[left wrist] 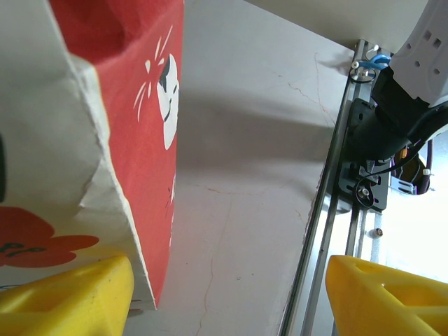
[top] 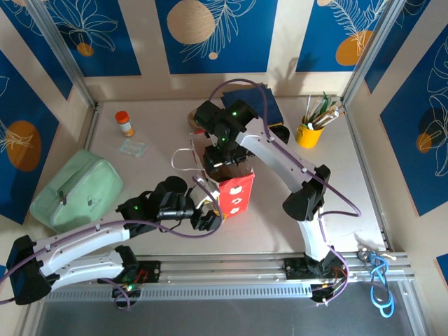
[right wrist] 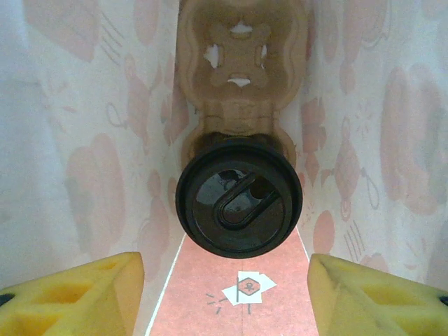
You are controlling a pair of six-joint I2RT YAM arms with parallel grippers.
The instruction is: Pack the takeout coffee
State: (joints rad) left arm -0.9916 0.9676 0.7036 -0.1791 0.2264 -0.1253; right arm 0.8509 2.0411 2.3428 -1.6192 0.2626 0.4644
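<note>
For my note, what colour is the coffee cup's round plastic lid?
The lid is black; right wrist view shows it best.

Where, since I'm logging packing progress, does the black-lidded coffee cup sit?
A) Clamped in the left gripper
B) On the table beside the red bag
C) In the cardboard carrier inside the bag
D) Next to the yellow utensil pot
C: the right wrist view looks down between the printed walls of the paper bag, where the coffee cup sits in the brown cardboard carrier.

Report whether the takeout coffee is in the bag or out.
In. The right wrist view shows the takeout coffee, black lid up, in a brown carrier between printed walls of the bag.
</note>
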